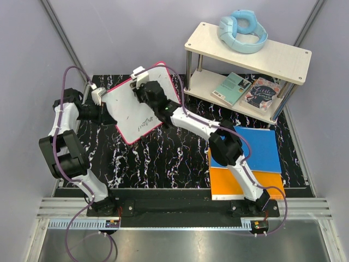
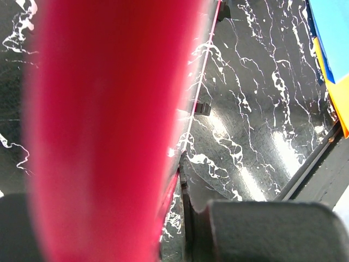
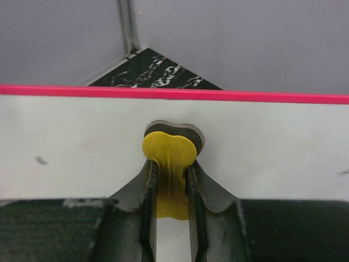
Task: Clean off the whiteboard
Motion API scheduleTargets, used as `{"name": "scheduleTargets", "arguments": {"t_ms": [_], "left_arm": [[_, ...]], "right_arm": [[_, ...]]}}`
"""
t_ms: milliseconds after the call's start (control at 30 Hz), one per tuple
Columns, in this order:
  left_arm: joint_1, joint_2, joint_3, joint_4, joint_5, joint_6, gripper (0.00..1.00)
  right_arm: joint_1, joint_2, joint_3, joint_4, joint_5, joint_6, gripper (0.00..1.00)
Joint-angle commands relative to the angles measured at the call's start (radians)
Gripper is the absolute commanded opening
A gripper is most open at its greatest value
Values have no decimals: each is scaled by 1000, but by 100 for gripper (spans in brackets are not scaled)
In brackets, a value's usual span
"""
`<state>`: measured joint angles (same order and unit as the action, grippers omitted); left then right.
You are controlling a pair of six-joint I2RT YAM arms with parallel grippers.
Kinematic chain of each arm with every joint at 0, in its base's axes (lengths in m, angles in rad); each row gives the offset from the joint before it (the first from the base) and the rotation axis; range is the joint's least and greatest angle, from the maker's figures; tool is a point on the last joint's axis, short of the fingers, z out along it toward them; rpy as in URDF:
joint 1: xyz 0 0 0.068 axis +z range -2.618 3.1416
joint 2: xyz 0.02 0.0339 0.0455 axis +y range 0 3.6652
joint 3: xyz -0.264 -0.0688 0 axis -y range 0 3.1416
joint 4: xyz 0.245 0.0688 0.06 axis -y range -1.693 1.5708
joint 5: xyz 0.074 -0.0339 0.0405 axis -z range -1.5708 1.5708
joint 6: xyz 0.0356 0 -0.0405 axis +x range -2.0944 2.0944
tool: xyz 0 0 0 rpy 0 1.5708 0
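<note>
A pale-walled booth around a black marbled worktop (image 1: 163, 164), with a small shelf unit at the far right.

Smooth lilac-grey walls (image 1: 22, 65) close in the far side and both flanks, with grey metal strips (image 1: 60, 38) running down the corners. The worktop is black with white veining and shows soft glare (image 2: 229, 131) from the lighting. The two-tier shelf unit (image 1: 283, 54) has pale wood boards on metal posts: light blue headphones (image 1: 242, 30) on top, two books (image 1: 232, 88) on the lower board. Blue (image 1: 262, 147) and orange (image 1: 226, 183) flat rectangles lie at the right. A ribbed aluminium rail (image 1: 180, 206) edges the near side, with a dull metal sheet (image 1: 174, 243) beyond it.
</note>
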<state>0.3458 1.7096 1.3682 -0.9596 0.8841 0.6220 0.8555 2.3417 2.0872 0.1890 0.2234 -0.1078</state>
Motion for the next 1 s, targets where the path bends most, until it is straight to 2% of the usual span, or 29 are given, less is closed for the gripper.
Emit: {"name": "scheduleTargets", "arguments": {"t_ms": [0,167,267,400,500,767,967], "left_arm": [[-28,-1,-17,58,-290,211,0],[-28,-2,-15,58,-290,209,0],[-28,-2,-17,59,-297,216,0],[-28,-8,-23,59,-301,219,0],[-28,-13,-26,58,-303,223,0],[-28,-11,-23,58,-306,225,0],[-30,-16,-18,55,-303,220,0]], "right_arm": [[62,28,10,-22,-52,17,0],[118,65,37,-19,-45,26,0],[148,131,144,-60,-1,10,0],[177,226,373,-138,40,0,0],[178,261,439,-140,39,10,0],[178,265,456,-100,62,10,0],[178,197,291,-126,57,19,0]]}}
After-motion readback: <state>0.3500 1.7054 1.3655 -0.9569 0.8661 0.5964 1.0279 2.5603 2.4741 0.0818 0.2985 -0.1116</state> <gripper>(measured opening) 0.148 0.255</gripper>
